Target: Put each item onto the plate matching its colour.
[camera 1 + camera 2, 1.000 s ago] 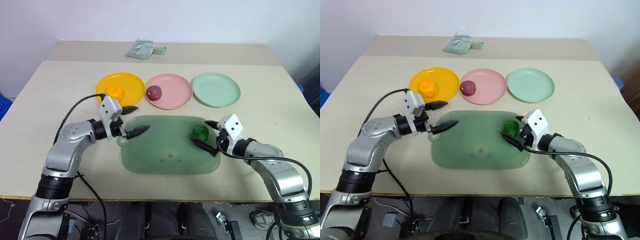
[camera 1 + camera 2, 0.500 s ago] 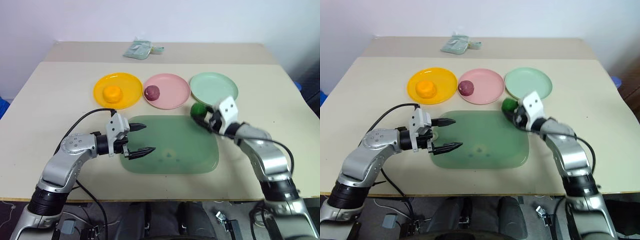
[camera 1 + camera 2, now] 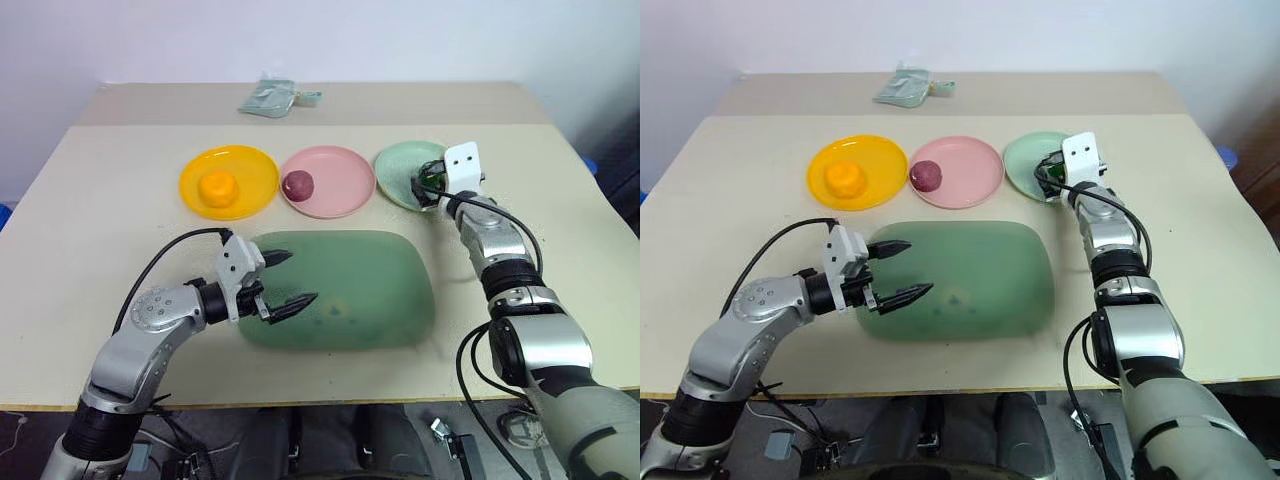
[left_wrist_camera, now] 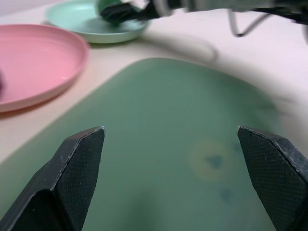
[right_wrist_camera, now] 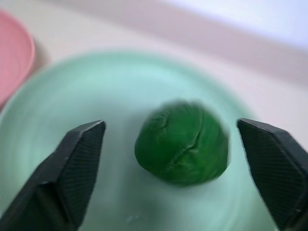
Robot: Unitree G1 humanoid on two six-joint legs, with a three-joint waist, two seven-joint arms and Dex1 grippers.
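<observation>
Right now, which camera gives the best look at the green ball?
The right wrist view: the green ball sits large between open fingers, on the mint plate. The head views show a sliver behind the right gripper; the left wrist view, a glimpse.

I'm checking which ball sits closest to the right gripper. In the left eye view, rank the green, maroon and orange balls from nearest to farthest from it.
1. Green ball: between the open fingers of the right gripper, over the mint plate.
2. Maroon ball: on the pink plate, the middle one.
3. Orange ball: on the yellow plate, farthest to the left.
</observation>
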